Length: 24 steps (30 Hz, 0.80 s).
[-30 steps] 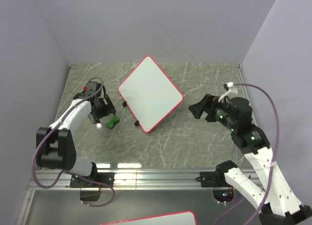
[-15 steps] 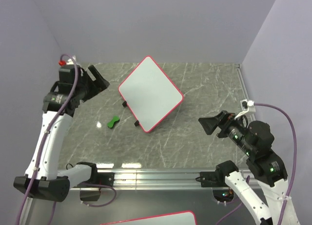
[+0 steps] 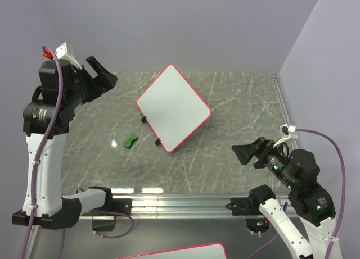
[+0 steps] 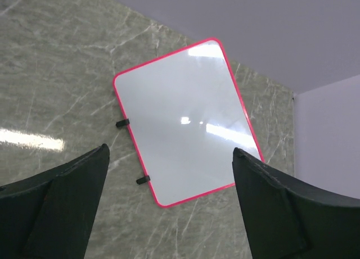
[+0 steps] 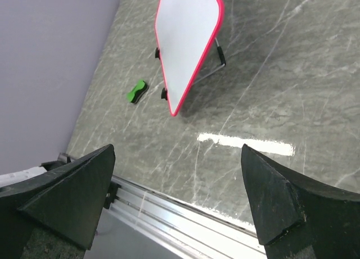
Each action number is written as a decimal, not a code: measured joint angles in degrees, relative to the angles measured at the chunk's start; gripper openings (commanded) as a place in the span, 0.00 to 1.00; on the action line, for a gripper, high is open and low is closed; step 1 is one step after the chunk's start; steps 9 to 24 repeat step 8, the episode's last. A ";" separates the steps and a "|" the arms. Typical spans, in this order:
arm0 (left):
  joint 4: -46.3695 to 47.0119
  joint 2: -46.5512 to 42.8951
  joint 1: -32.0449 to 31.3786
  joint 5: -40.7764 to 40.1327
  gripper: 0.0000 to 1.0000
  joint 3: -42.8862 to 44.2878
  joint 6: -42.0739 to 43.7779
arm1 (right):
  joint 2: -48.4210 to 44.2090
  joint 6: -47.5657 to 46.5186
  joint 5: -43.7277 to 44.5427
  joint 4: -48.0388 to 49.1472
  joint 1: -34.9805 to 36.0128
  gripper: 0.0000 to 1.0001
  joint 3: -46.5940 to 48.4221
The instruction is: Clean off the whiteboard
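Note:
The whiteboard (image 3: 174, 107) stands tilted on the marble table, turned like a diamond, white with a pink-red rim and small black feet; its face shows no scribble. It also shows in the left wrist view (image 4: 185, 121) and in the right wrist view (image 5: 188, 40). A small green eraser block (image 3: 130, 140) lies on the table left of the board, also in the right wrist view (image 5: 136, 91). My left gripper (image 3: 101, 76) is open and empty, raised high at the far left. My right gripper (image 3: 249, 152) is open and empty, raised near the right front.
The aluminium rail (image 3: 180, 203) runs along the table's near edge. Purple walls close the table in at the left, back and right. A thin sliver of another pink-rimmed board (image 3: 174, 252) shows at the bottom edge.
My left gripper has left the green eraser on the table and risen up and back to the far left. My right arm has pulled back toward the near right.

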 measured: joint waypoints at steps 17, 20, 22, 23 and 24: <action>0.42 0.11 -0.04 -2.54 0.99 2.99 1.49 | 6.56 -0.83 -0.72 3.26 0.00 1.00 -1.44; 0.42 0.11 -0.04 -2.54 0.99 2.99 1.49 | 6.56 -0.83 -0.72 3.26 0.00 1.00 -1.44; 0.42 0.11 -0.04 -2.54 0.99 2.99 1.49 | 6.56 -0.83 -0.72 3.26 0.00 1.00 -1.44; 0.42 0.11 -0.04 -2.54 0.99 2.99 1.49 | 6.56 -0.83 -0.72 3.26 0.00 1.00 -1.44; 0.42 0.11 -0.04 -2.54 0.99 2.99 1.49 | 6.56 -0.83 -0.72 3.26 0.00 1.00 -1.44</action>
